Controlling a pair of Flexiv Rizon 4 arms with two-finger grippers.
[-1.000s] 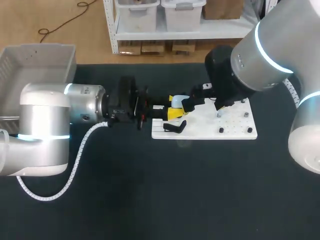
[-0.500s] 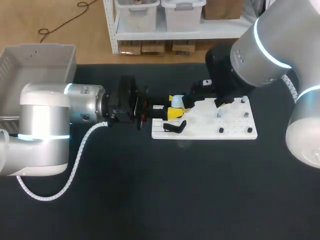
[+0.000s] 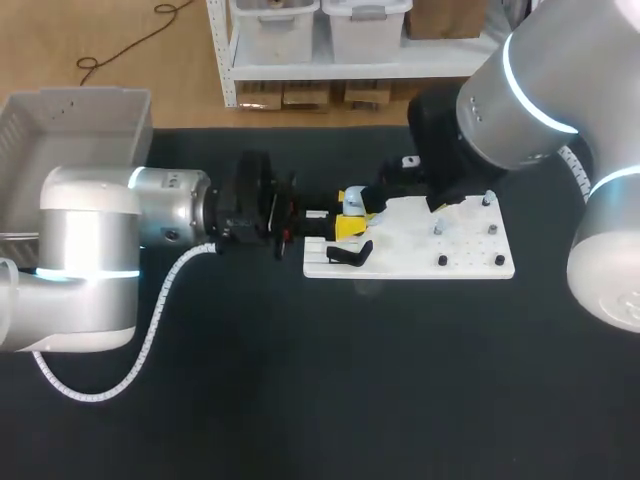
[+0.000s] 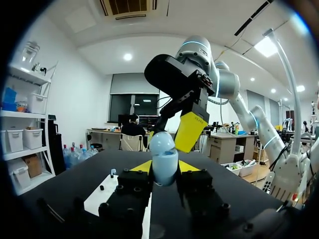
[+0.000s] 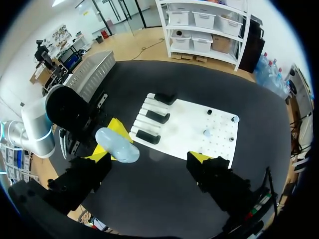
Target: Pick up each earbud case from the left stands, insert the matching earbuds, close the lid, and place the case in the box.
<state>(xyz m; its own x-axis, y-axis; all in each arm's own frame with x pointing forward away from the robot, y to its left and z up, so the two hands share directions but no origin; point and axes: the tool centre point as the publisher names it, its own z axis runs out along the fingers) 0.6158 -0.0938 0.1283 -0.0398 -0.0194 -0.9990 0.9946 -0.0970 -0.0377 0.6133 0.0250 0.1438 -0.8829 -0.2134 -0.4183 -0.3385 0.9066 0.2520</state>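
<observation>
A pale blue earbud case (image 4: 163,159) stands upright between the yellow tips of my left gripper (image 4: 164,168), which is shut on it. In the head view the case (image 3: 353,206) hangs over the far-left end of the white board (image 3: 460,268), held by the left gripper (image 3: 343,224). My right gripper (image 3: 376,200) is just beyond the case, wide open and holding nothing. One of its yellow fingers (image 4: 191,131) is close beside the top of the case. From the right wrist, the case (image 5: 117,145) lies beside one finger of the open right gripper (image 5: 149,158).
The board carries black stands (image 5: 147,136) at its left end and small pegs (image 3: 441,260) at its right, two of them topped with pale earbuds (image 5: 207,133). A grey box (image 3: 75,125) sits at the table's far left corner.
The right arm has shifted slightly toward the far side and left, staying open. The left arm and the case have not moved.
</observation>
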